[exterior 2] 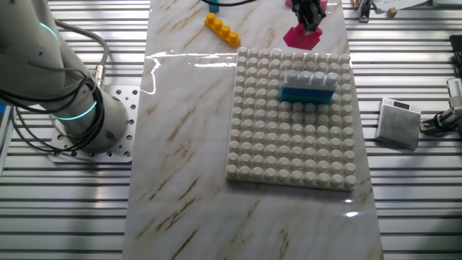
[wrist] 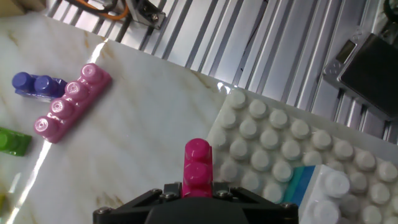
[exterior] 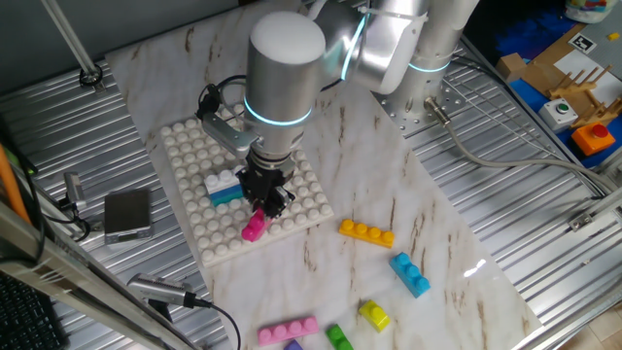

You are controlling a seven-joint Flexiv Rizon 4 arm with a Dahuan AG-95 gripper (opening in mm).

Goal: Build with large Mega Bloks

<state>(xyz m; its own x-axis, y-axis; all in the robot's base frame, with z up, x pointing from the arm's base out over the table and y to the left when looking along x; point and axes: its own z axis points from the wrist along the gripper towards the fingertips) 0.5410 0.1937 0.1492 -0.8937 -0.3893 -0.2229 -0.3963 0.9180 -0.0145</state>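
Magenta brick (wrist: 198, 163) clamped between fingers (wrist: 231, 194).

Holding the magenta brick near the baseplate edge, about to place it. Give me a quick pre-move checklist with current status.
1. Grip on brick: ok. The gripper is shut on the magenta brick, which sticks out past the fingers.
2. Brick over the white baseplate: cannot tell. It sits near the plate's edge; the views do not settle whether it is over the studs.
3. Free studs near that edge: ok, bare studs show in the hand view.
4. Clear of the white-on-teal stack: ok, visibly apart.
5. Brick aligned with stud rows: cannot tell.
6. Loose orange brick: ok, lying off the plate.
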